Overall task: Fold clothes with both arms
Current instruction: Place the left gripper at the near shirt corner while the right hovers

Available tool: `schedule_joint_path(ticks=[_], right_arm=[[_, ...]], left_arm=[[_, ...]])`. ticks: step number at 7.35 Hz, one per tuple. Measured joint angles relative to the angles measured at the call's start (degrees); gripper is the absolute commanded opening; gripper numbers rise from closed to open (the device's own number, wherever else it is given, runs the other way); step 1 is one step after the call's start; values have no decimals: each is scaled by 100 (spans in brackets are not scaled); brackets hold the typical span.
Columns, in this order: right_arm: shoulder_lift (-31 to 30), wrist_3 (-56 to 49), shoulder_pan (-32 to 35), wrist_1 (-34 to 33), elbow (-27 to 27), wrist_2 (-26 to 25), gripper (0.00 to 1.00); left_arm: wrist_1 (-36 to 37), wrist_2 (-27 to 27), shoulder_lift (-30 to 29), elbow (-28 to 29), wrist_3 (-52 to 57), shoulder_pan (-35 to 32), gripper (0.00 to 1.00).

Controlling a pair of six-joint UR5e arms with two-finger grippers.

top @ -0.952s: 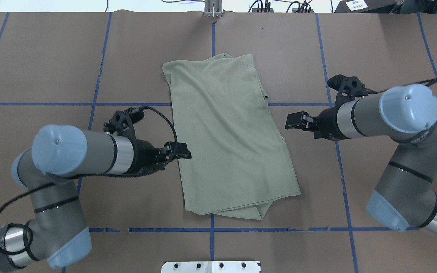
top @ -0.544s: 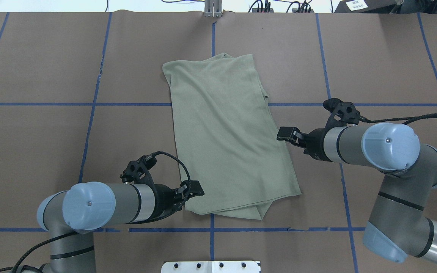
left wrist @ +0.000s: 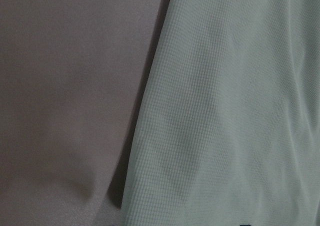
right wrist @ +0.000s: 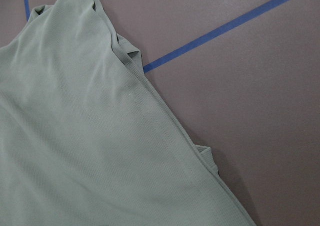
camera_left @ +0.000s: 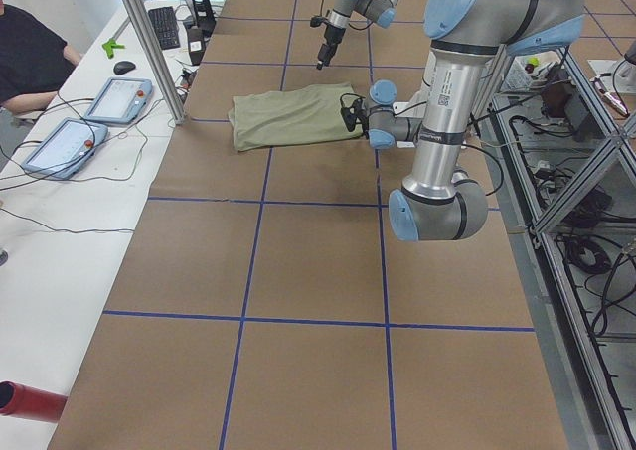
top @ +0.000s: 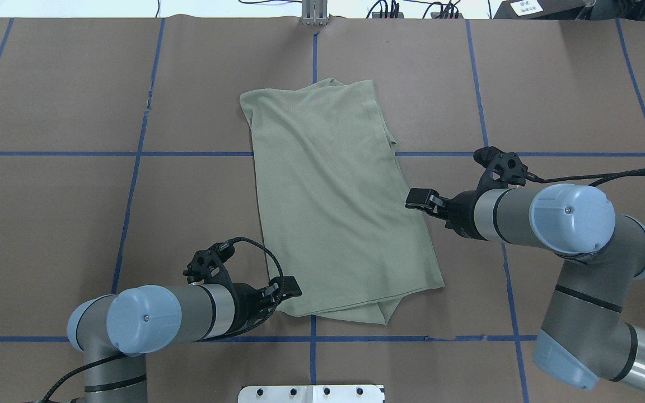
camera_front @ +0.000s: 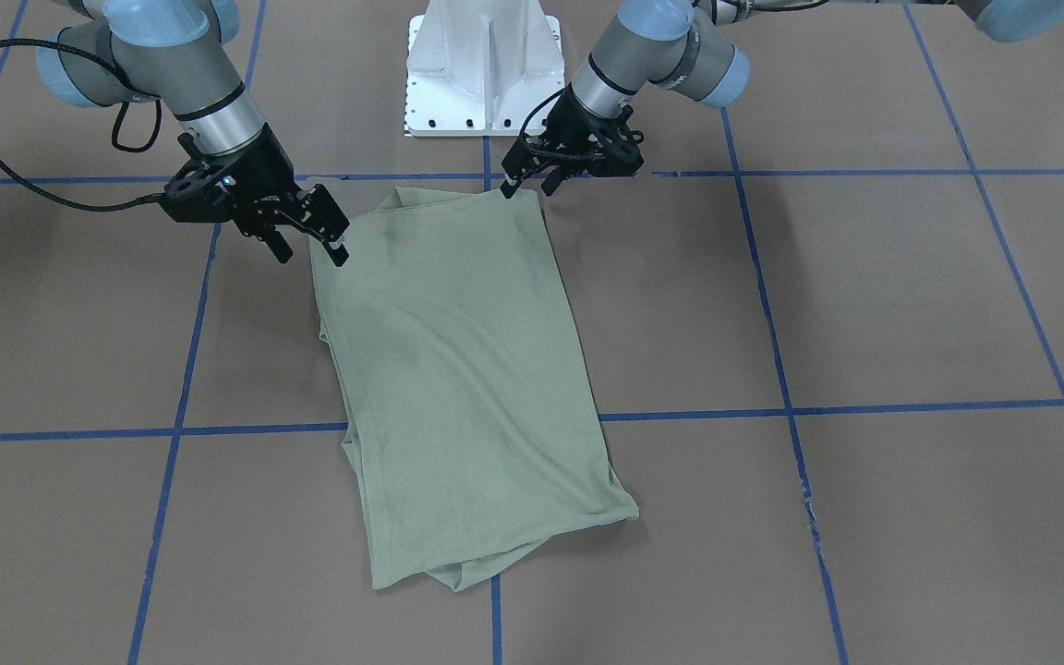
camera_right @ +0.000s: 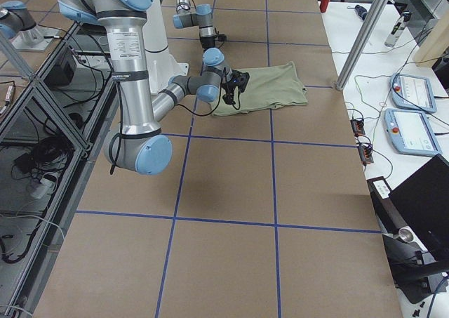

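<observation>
Two entries we log: left gripper [camera_front: 525, 187], jaws apart at shirt [camera_front: 458, 369] corner; right gripper [camera_front: 311, 251], jaws apart at its edge.

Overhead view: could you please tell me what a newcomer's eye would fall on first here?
A pale green shirt, folded into a long strip, lies slanted at the middle of the brown table with blue tape lines. The left gripper sits at its near left corner and the right gripper at its right edge, both open.
</observation>
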Motion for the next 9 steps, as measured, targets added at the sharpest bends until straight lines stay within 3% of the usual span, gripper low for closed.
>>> schedule_joint_path(ticks=[3, 7, 8, 9], right_arm=[[-1, -12, -5, -1, 0, 6, 100], [-24, -19, -6, 6, -2, 7, 100], [-32, -21, -6, 6, -2, 7, 100], [-41, -21, -6, 6, -1, 7, 100]], left_arm=[[-2, 44, -47, 135, 14, 27, 70], [-1, 133, -74, 151, 15, 33, 70], [-1, 136, -78, 156, 15, 33, 56], [-1, 137, -79, 158, 13, 33, 31]])
